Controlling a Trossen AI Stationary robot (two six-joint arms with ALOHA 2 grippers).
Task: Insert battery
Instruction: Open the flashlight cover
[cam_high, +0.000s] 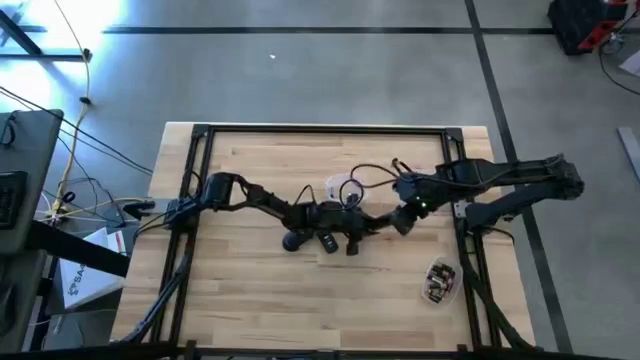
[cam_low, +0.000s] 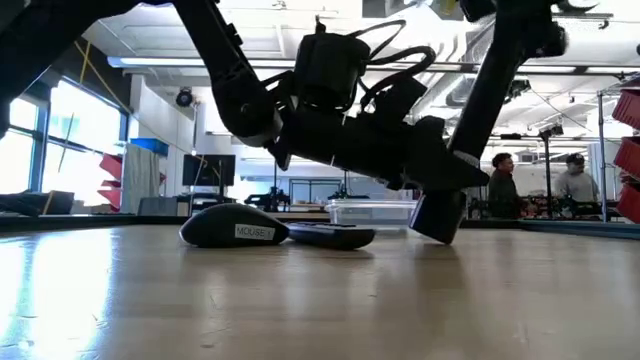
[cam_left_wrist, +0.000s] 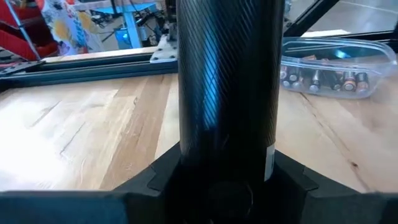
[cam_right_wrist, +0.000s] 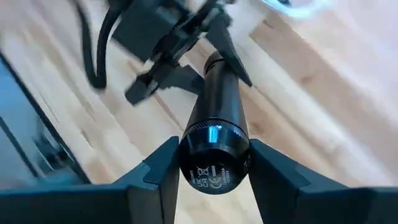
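Gripping flashlight (cam_right_wrist: 214, 134): right claw (cam_right_wrist: 211, 171); left claw (cam_left_wrist: 227, 180).

Left arm: reaches in from the table's left edge, bent low toward the middle.
Left gripper (cam_high: 335, 238): at table centre, fingers clamped on a dark cylinder.
Right arm: stretches in from the right edge.
Right gripper (cam_right_wrist: 211, 163): fingers (cam_right_wrist: 163, 169) closed on the same cylinder's other end.
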